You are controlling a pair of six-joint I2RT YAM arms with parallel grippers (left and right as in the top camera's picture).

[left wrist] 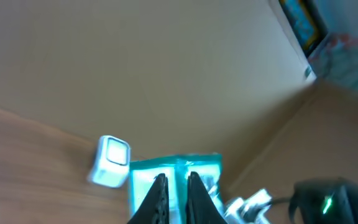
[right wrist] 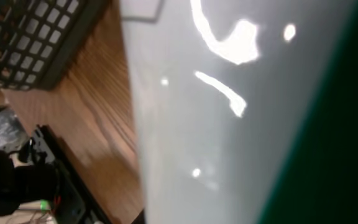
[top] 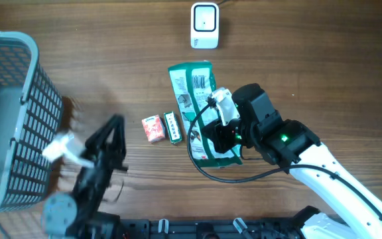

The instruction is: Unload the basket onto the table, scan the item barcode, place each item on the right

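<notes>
The green packet (top: 192,89) sits a little right of the worktop's middle, its long side running from the far edge toward the near edge. Barcode stripes show on its far half. The right claw (top: 223,136) is over the packet's near end, pressed together and pinching it. The wrist hides the fingers from above. In the right wrist view the packet's glossy pale face and dark green margin fill about the right two-thirds of the frame.

Just left of the packet's near half lie a small orange box (top: 153,128) and a slim green box (top: 172,127), side by side and apart from the claw. The white scanner (top: 204,25) stands near the middle of the far edge, beyond the packet's far end and not touching it.

The left claw (top: 116,123) hangs toward the near-left part of the worktop, well apart from the packet. Its fingers (left wrist: 160,198) are drawn together with nothing between them, pointing toward the packet and scanner.

A grey mesh basket (top: 45,113) takes up the left edge. The worktop (top: 310,66) is brown wood with visible grain, and a black rail (top: 197,229) runs along its near edge. Behind the far edge stands a plain beige wall (left wrist: 166,62).
</notes>
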